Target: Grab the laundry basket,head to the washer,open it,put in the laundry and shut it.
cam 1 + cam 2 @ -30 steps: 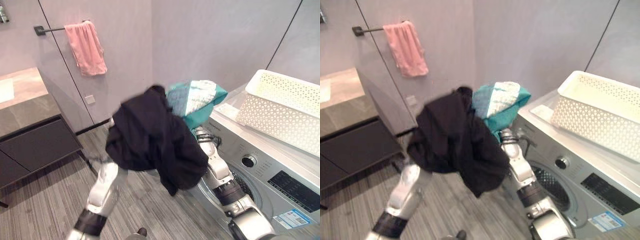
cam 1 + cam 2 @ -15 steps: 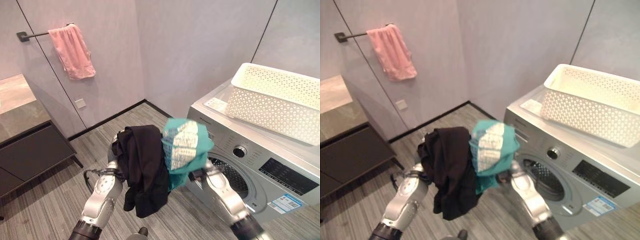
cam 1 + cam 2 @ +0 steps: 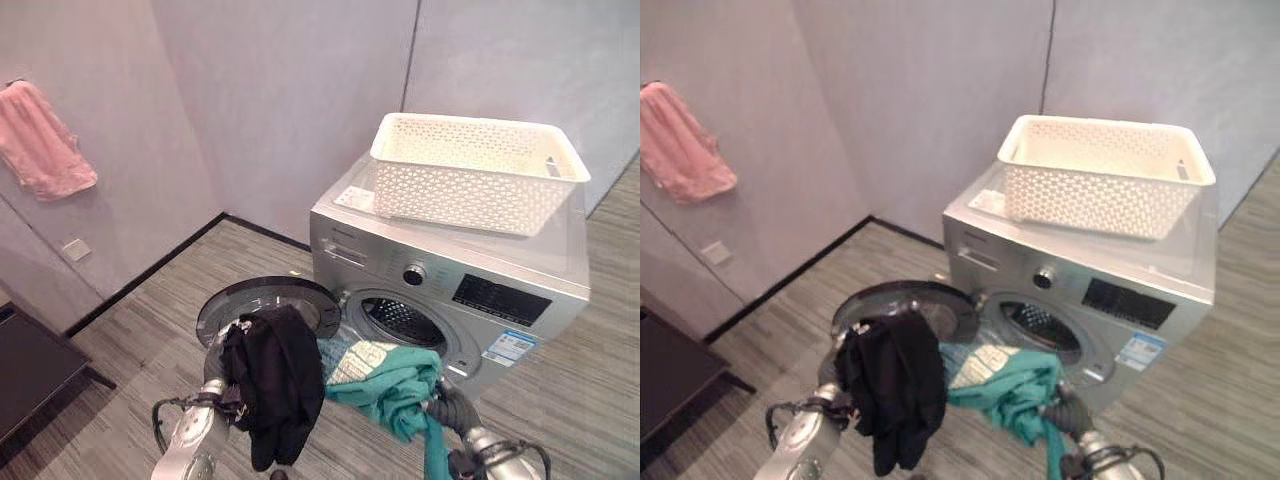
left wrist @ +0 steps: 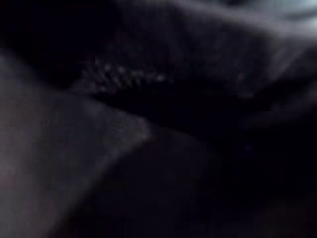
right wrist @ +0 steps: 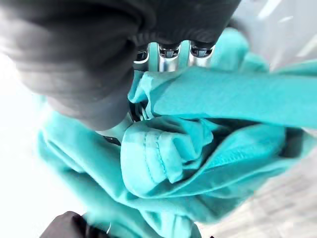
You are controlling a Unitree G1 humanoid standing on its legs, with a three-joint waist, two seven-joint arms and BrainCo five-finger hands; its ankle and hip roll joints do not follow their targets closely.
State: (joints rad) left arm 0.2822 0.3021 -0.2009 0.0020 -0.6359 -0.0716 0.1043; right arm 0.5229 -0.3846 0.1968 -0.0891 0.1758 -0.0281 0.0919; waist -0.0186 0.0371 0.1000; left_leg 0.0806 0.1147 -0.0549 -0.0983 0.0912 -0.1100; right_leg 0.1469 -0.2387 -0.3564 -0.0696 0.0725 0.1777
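1. So, this looked like the loading step: the washer stood with its door swung open and lying low to the left of the drum opening, and the laundry basket sat on top of the machine, looking empty from here

2. Right hand had its fingers curled into the teal garment, which bunched up just in front of the drum mouth with a tail hanging off below. Clearly gripping it

3. Left hand was buried under the black garment, which draped off the end of the left arm right in front of the open door. Its wrist view was just dark cloth, so I couldn't tell what the fingers were doing

4. Next move, I'd guess: push the teal piece forward and into the drum, then bring the black one across to the right after it

5. Room-wise, the opening was round and not very wide, and the door edge sat close beside the black cloth, so a snag there seemed possible. Floor to the right of the washer was open. A pink towel hung on the wall, well away
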